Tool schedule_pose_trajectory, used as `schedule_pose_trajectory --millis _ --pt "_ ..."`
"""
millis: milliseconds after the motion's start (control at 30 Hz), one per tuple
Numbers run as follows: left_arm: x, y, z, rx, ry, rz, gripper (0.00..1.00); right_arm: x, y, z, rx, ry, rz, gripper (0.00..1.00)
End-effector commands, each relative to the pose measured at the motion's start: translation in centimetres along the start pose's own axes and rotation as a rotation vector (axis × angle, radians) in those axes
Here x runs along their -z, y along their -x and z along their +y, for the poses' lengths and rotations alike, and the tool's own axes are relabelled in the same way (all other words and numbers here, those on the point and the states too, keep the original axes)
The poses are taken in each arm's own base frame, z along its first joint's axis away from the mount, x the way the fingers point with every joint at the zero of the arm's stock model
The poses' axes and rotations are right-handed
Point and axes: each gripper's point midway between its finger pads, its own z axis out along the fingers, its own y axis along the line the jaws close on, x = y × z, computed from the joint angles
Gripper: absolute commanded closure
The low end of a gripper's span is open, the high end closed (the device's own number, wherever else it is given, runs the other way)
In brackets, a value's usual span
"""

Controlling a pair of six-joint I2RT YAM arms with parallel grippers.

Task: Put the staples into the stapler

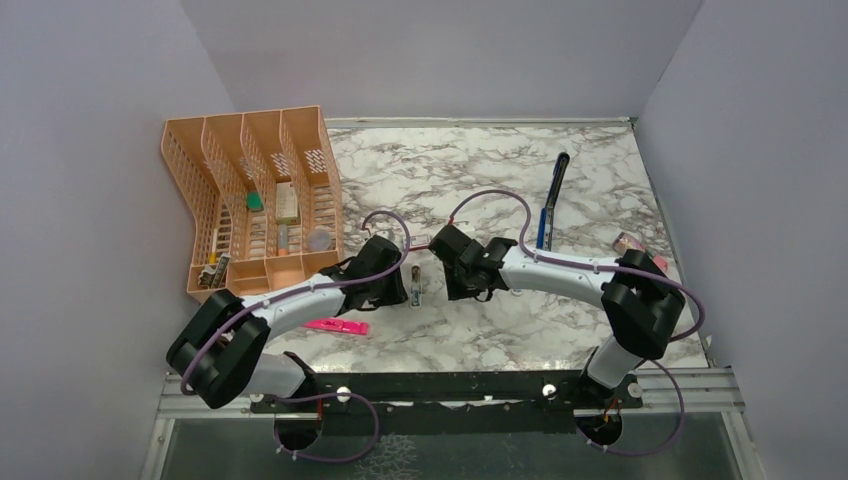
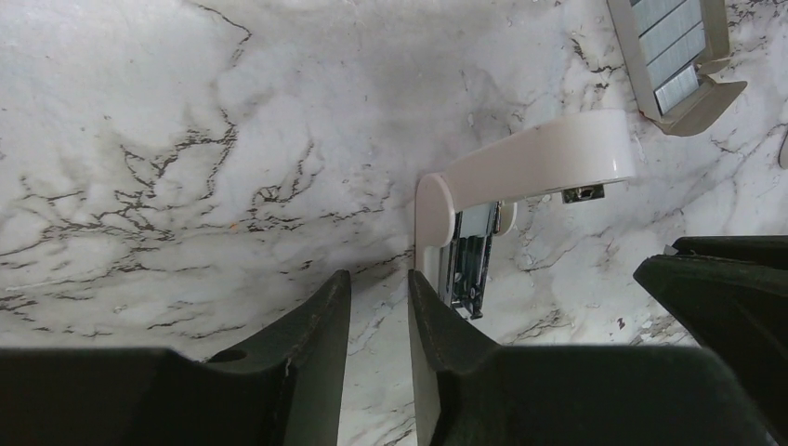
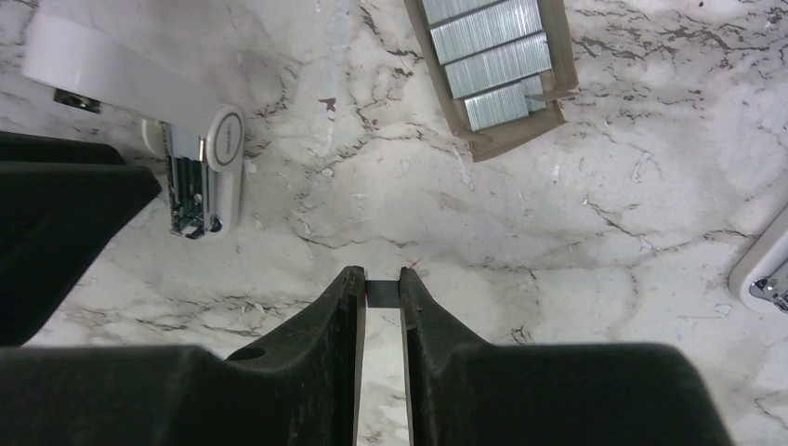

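Nearest the right wrist camera, the right gripper (image 3: 381, 276) has its black fingers nearly together, nipped on a small dark-grey piece at the very tips. I take it for a strip of staples (image 3: 382, 293) seen end-on, though it is too small to be sure.

From those tips, the staples (image 3: 483, 46) lie at 1 o'clock in a brown cardboard tray (image 3: 516, 137). They sit in rows, and the nearest row looks short. At 10 o'clock lies the stapler (image 3: 130, 88), white in these views and hinged open, with its metal magazine bare on the marble surface (image 3: 604, 232).

The left gripper (image 2: 377, 279) has its fingers a little apart with nothing between them. The stapler's hinge end is just beyond them at 1 o'clock, close but not touching.

From above, the stapler sits between the two grippers at mid-surface. A pink highlighter (image 1: 337, 326) lies at 8 o'clock of it and a peach desk organiser (image 1: 255, 200) at 10 o'clock.

As I judge it, a staple strip is very light, smooth and brittle. The glued legs would snap apart if it were bent or squeezed hard, so it is best pinched lightly across its long sides near the middle.

The stapler looks light enough to skid on the polished marble, and its raised arm may swing. A hold on the sides of the lower body near the hinge would steady it and leave the magazine channel free.
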Motion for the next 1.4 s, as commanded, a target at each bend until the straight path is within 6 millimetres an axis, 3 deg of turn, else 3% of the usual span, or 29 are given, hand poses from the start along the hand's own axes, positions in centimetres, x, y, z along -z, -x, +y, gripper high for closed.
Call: schedule_pose_trajectory --millis 0,300,533,833,1000,1367 --pt "-0.6 -1.0 -0.5 0.026 -0.033 0.037 0.71 0.5 2.7 1.8 -0.044 0.045 -0.096 0.76" --pt "-1.3 -2.0 -1.6 0.028 -0.088 0.076 0.78 0.2 3.9 3.6 -0.049 0.106 -0.116 0.76" --pt "-1.3 -1.8 -3.6 0.027 -0.193 0.076 0.79 -0.2 4.1 5.3 -0.025 0.182 -0.116 0.75" --pt "-0.8 -0.9 -0.7 0.017 -0.030 0.027 0.80 -1.0 3.9 6.3 0.002 0.203 -0.110 0.75" --pt "0.8 0.8 0.2 0.010 0.028 -0.059 0.80 -1.2 3.7 6.7 0.031 0.200 -0.124 0.75" --pt "8.1 7.9 1.7 0.018 0.136 -0.372 0.78 -0.7 4.1 8.0 0.088 0.157 -0.194 0.75"
